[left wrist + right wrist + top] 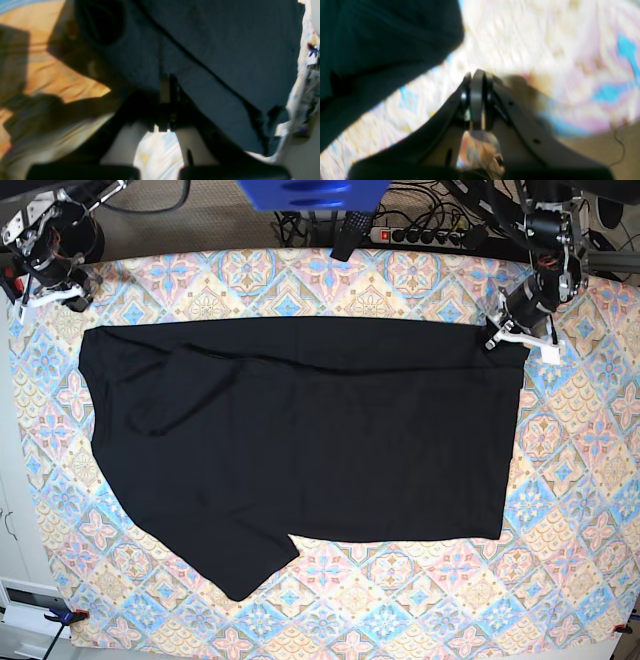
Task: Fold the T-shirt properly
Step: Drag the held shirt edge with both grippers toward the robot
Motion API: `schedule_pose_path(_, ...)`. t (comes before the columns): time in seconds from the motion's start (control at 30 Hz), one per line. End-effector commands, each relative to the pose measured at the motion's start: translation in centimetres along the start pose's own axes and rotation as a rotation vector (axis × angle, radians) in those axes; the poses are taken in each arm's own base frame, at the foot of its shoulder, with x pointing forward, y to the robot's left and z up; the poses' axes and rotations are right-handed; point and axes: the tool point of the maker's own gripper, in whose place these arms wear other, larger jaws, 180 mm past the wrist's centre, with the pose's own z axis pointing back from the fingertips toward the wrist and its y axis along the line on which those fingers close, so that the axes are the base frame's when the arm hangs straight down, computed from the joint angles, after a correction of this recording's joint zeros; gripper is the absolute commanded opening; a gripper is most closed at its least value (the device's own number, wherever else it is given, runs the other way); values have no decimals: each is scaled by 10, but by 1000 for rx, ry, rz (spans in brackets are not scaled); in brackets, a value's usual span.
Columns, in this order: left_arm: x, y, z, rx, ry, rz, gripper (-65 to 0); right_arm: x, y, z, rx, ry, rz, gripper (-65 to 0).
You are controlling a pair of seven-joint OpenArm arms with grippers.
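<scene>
T-shirt: large plain black cotton T-shirt [300,440] is laid flat on patterned tablecloth [590,480], one sleeve folded in.
Left gripper [492,335]: clenched on the shirt's top corner.
Right gripper [477,75]: clenched, empty, well apart.
Handling: judged light, limp, non-slippery; corners and hems are best pinched.

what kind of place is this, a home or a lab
Probably a lab or workshop bench rather than a home: two robot arms, a power strip with tangled cables along the back edge, and a black T-shirt spread on a patterned cloth covering the table.
</scene>
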Motion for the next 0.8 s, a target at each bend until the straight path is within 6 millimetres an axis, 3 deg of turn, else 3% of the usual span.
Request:
schedule_pose_path(0.0, -7, 21, 10, 77, 27, -42, -650, 12, -11, 12, -29, -30, 19, -650)
schedule_pose_path(0.17, -11, 16, 18, 63, 27, -72, -650, 12, -16, 18, -46, -30, 30, -636)
schedule_pose_path(0.33, -11, 14, 17, 59, 26, -72, -650, 13, -14, 17, -41, -33, 31, -451)
schedule_pose_path(0.4, -11, 14, 17, 60, 27, -69, -650, 14, -13, 16, -41, -32, 32, -405)
schedule_pose_path(0.63, -10, 14, 16, 58, 24, -68, -650, 7, 10, 1, 13, 23, 99, -393)
schedule_pose_path(0.77, -11, 13, 16, 58, 24, -67, -650, 20, 22, -6, 38, -5, 102, -410)
